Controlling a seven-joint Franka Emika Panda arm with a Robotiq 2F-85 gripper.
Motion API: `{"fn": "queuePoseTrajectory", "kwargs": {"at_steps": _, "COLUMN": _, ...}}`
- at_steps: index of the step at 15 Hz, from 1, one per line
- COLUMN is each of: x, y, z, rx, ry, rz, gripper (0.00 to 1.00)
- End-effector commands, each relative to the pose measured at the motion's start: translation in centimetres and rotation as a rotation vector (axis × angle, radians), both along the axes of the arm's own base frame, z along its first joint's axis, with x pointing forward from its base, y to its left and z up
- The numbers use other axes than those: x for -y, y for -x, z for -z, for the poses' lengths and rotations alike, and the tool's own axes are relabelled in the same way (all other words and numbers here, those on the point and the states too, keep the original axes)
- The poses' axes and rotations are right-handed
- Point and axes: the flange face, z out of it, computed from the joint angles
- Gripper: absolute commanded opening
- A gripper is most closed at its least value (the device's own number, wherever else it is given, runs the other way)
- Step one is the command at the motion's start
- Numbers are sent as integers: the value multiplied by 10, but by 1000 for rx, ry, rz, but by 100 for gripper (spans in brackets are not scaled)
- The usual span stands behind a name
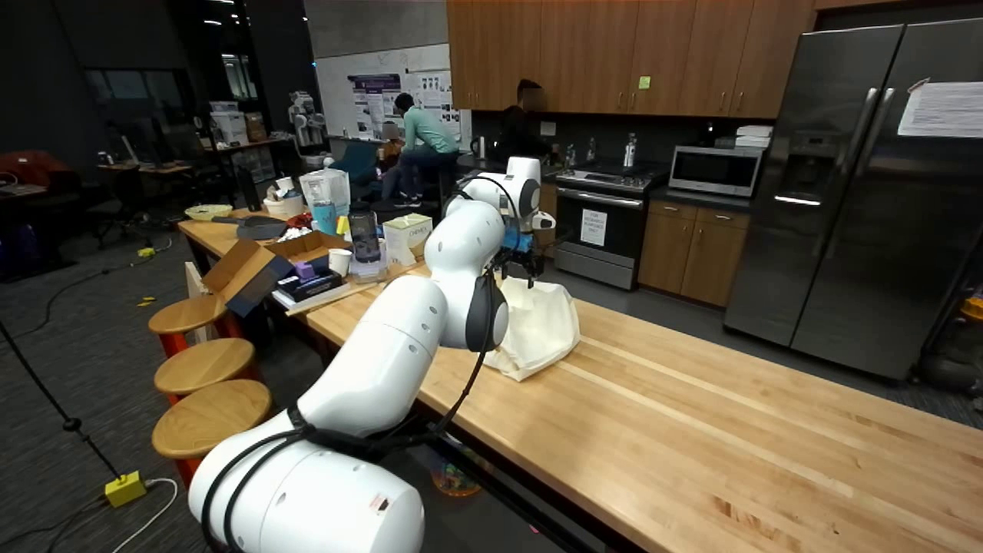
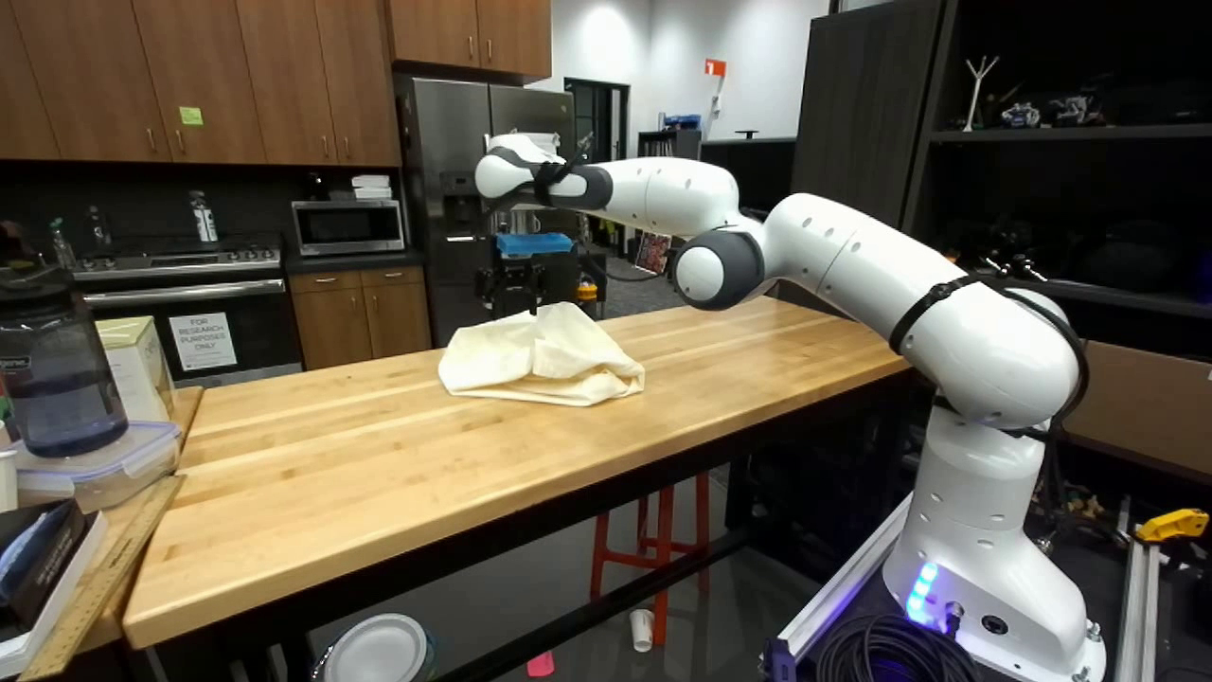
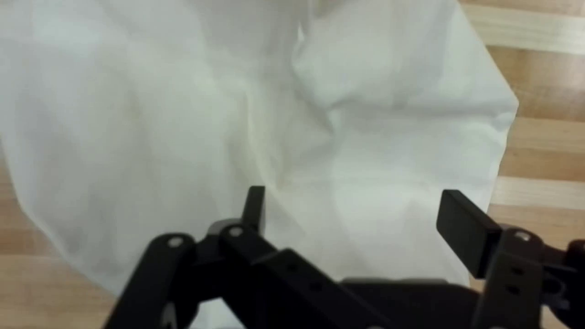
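Note:
A crumpled cream-coloured cloth, possibly a fabric bag, (image 1: 541, 330) lies in a raised heap on the wooden table. It shows in an exterior view (image 2: 544, 360) near the table's far edge and fills most of the wrist view (image 3: 151, 137), with folds at the top middle. My gripper (image 3: 353, 194) is open, its two black fingers wide apart with nothing gripped between them. In both exterior views the gripper (image 1: 521, 278) points down over the cloth, its tips (image 2: 511, 308) close to the top of the heap. Whether a fingertip touches the cloth I cannot tell.
The wooden table (image 1: 729, 399) carries clutter at one end: an open cardboard box (image 1: 246, 273), a white cup (image 1: 339, 262), a dark bottle (image 2: 62, 369), a lidded plastic container (image 2: 114, 464) and a Chemex box (image 1: 407, 238). Stools (image 1: 211, 415) stand beside it.

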Motion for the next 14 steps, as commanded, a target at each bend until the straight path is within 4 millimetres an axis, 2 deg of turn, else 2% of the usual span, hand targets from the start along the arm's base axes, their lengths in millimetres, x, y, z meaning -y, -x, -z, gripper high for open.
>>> {"fn": "queuePoseTrajectory", "kwargs": {"at_steps": 1, "x": 11, "y": -11, "z": -6, "rx": 88, "ry": 41, "rz": -30, "gripper": 100}}
{"fn": "queuePoseTrajectory", "kwargs": {"at_steps": 7, "x": 22, "y": -8, "z": 1, "rx": 47, "ry": 108, "rz": -309, "gripper": 100}}
{"fn": "queuePoseTrajectory", "kwargs": {"at_steps": 14, "x": 34, "y": 4, "z": 10, "rx": -61, "ry": 42, "rz": -695, "gripper": 100}}
